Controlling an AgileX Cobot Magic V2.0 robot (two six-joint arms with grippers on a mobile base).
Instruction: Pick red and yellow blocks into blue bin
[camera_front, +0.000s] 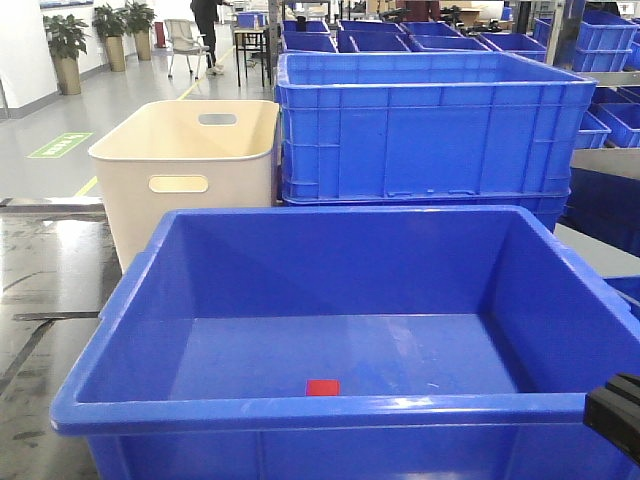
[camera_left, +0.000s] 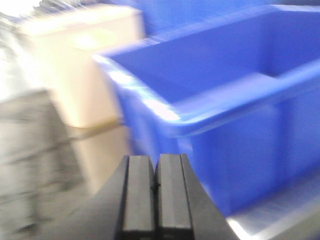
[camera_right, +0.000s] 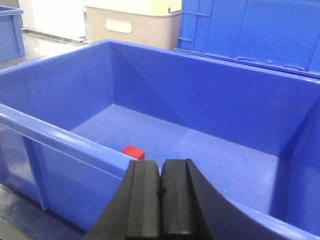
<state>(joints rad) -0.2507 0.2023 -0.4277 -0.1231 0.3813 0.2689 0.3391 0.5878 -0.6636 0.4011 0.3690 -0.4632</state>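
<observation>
The red block (camera_front: 322, 387) lies on the floor of the blue bin (camera_front: 300, 412), close to its near wall; the right wrist view shows the red block (camera_right: 133, 152) just behind the bin rim (camera_right: 65, 137). The yellow block is out of view. My right gripper (camera_right: 160, 167) is shut and empty, just outside the near rim; only a black part of it (camera_front: 615, 415) shows in the front view. In the blurred left wrist view, my left gripper (camera_left: 155, 162) is shut and empty outside the bin's corner (camera_left: 165, 117).
A cream tub with handle slots (camera_front: 190, 165) stands behind the bin on the left. A ribbed blue crate (camera_front: 430, 125) stands behind it on the right, with more blue crates (camera_front: 600, 60) beyond. A dark table surface (camera_front: 45, 290) lies to the left.
</observation>
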